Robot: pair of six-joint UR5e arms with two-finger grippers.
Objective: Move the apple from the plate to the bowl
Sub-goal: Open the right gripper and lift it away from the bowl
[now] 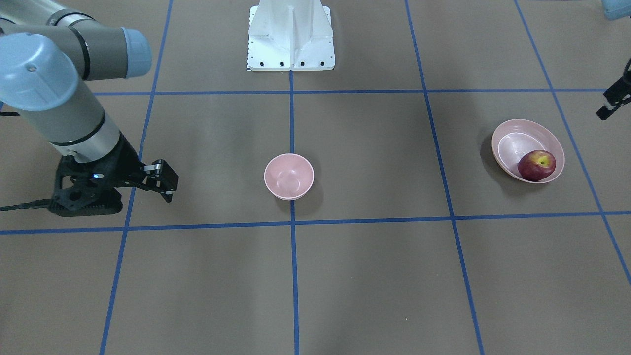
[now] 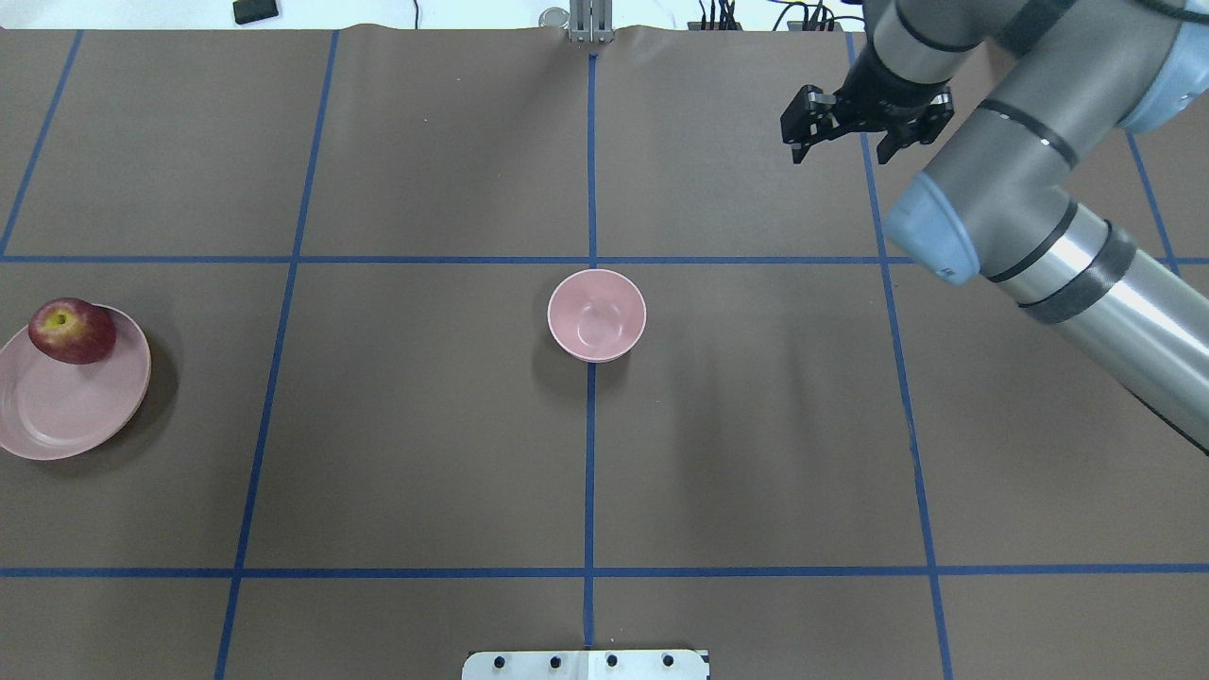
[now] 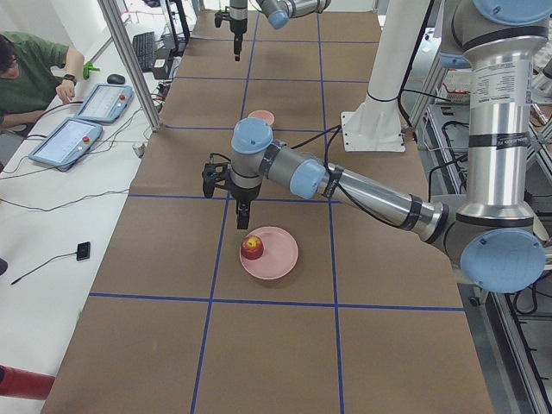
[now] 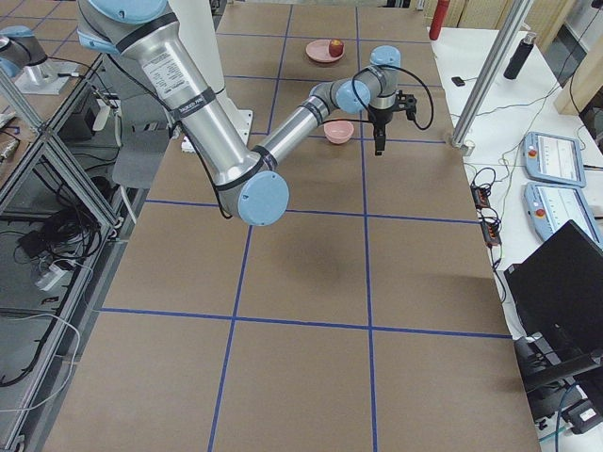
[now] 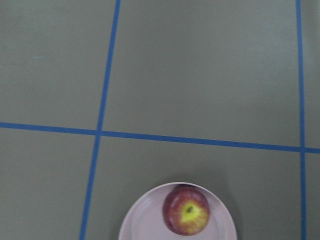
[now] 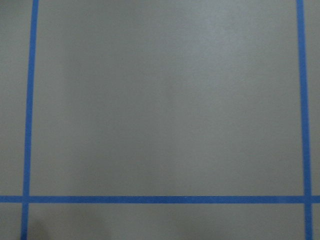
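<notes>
The dark red apple (image 1: 536,165) with its yellow stem patch lies at the edge of the wide pink plate (image 1: 512,143) at my left end of the table. It also shows in the overhead view (image 2: 71,331) and the left wrist view (image 5: 186,210). The small deep pink bowl (image 2: 597,314) stands empty at the table's centre. My left gripper (image 3: 244,226) hangs above the table beside the plate, apart from the apple; I cannot tell if it is open. My right gripper (image 1: 169,196) is open and empty, far to the right of the bowl.
The white robot pedestal (image 1: 291,34) stands at the near table edge behind the bowl. Blue tape lines grid the brown table. An operator (image 3: 26,69) with tablets (image 3: 78,138) sits beyond the far edge, by a metal post (image 3: 129,60).
</notes>
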